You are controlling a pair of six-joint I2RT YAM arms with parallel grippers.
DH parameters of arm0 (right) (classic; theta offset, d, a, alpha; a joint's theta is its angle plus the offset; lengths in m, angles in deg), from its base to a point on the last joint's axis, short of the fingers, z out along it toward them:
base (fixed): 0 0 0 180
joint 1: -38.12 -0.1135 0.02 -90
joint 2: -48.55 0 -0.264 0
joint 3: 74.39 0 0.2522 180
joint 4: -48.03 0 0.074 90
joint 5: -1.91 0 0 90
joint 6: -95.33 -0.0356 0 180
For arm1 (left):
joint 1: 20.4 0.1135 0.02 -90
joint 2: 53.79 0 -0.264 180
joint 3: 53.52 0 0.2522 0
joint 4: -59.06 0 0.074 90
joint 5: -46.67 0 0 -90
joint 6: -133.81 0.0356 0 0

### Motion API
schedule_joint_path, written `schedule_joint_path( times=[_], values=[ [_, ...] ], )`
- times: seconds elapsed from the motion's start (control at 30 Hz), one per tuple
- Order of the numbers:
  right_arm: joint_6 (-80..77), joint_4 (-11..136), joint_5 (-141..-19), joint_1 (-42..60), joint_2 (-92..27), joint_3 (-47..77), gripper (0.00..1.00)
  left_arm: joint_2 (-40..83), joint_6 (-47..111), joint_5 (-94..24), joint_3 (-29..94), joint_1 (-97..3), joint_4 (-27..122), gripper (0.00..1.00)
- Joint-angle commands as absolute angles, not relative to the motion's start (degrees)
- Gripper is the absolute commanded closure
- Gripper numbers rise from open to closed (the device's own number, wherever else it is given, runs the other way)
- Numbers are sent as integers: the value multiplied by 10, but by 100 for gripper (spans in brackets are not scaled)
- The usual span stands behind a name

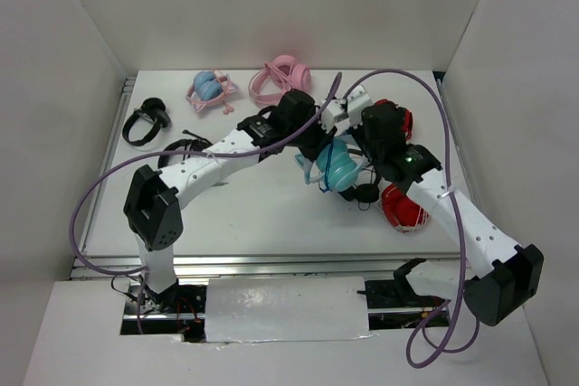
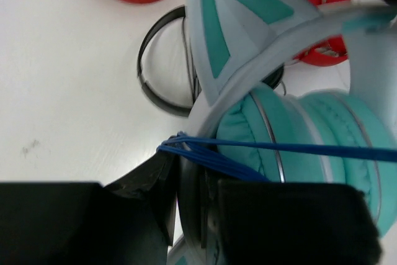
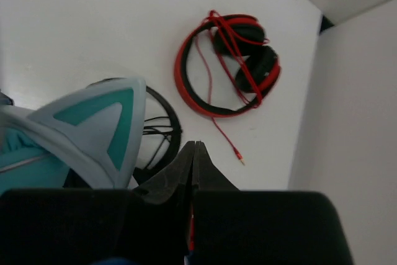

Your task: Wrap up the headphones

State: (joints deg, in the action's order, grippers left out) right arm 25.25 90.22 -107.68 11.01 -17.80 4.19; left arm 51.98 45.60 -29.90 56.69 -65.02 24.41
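Teal cat-ear headphones (image 1: 339, 167), blue cable (image 2: 298, 148) taut

The left arm (image 1: 204, 165) and right arm (image 1: 479, 234) are white shells with chunky black joints — a lilac cable (image 1: 74, 223) trails off each, a green light (image 1: 409, 159) glows near the right wrist, and the left gripper (image 2: 192, 178) and right gripper (image 3: 193, 153) are matte black.

headphones (image 2: 291, 122): smooth matt pale plastic band and ears, teal pads look like soft leatherette with a slight sheen, cable (image 2: 298, 148) thin glossy blue plastic; bench (image 2: 68, 79) smooth matt white; red headphones (image 3: 255, 69) glossy plastic, matt black pads.
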Motion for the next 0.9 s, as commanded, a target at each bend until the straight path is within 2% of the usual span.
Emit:
schedule_joint_path(
  times=[0.0,0.17,0.33,0.47,0.5,0.63,0.67,0.7,0.83,0.87],
  values=[
    [237,782,-1252,42,-119,37,100,564,359,-397,573,-593,175,100],
    [207,739,-1426,-23,-140,17,98,555,313,-403,560,-571,199,100],
    [23,902,-1507,-82,-207,93,92,542,262,-422,553,-556,210,100],
    [-140,1067,-1633,-118,-288,172,89,523,213,-484,537,-552,219,100],
    [-252,1191,-1626,-122,-329,195,88,512,204,-507,532,-550,229,100],
    [-475,1430,-1612,-124,-428,280,89,490,154,-573,524,-550,231,100],
    [-485,1446,-1620,-122,-442,283,91,484,153,-585,525,-551,228,100],
    [-484,1445,-1612,-122,-453,279,100,480,151,-594,525,-551,225,100],
    [-449,1386,-1582,-131,-457,259,100,460,133,-650,520,-551,239,100],
    [-403,1327,-1574,-140,-446,243,100,454,130,-654,522,-550,239,100]
  ],
)
